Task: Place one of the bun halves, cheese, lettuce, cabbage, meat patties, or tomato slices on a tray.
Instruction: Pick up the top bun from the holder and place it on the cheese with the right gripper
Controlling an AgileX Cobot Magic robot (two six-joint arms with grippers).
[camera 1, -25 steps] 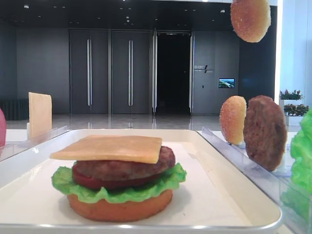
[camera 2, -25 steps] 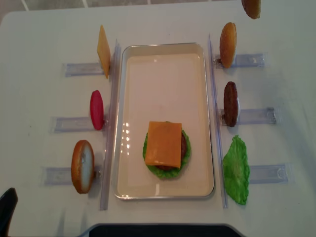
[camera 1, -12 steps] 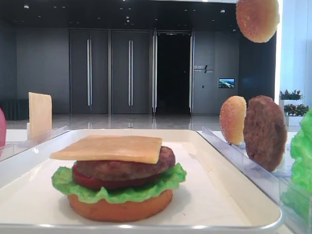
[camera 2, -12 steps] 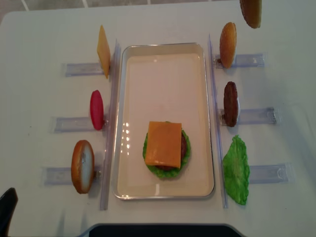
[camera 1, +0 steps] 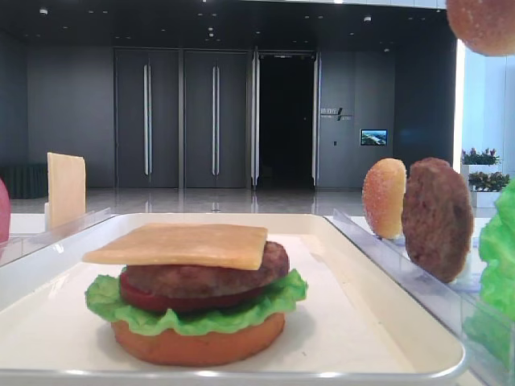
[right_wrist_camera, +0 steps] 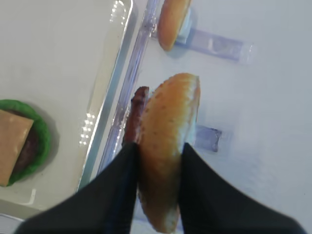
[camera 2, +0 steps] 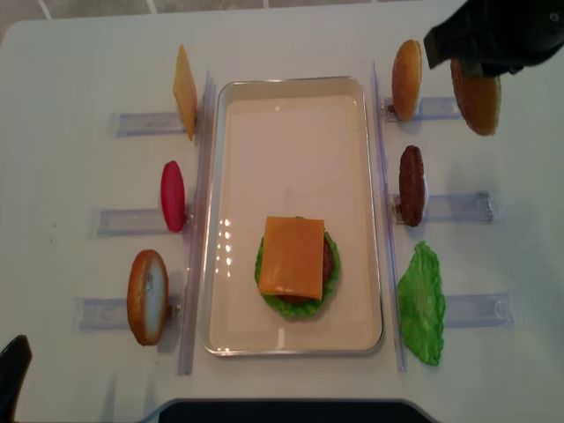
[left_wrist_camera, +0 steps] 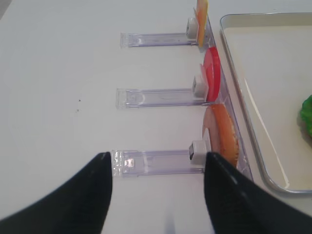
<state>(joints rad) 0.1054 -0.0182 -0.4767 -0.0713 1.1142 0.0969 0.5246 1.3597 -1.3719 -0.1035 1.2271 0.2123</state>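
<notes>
We see the held bun half (camera 1: 485, 24) cut off by the top and right edges of the low front view. In the overhead view its upper part lies hidden under the dark right end effector (camera 2: 480, 66), whose own body runs out past the top edge. In the right wrist view, the bun covers a small part of the meat patty (right_wrist_camera: 138, 111) behind it. The stack on the tray (camera 2: 295, 110) hides its tomato slice beneath the cheese (camera 2: 293, 256) from above. The left end effector (left_wrist_camera: 158, 168) shows only two blurred dark fingers (left_wrist_camera: 78, 195), cut off by the lower edge.
</notes>
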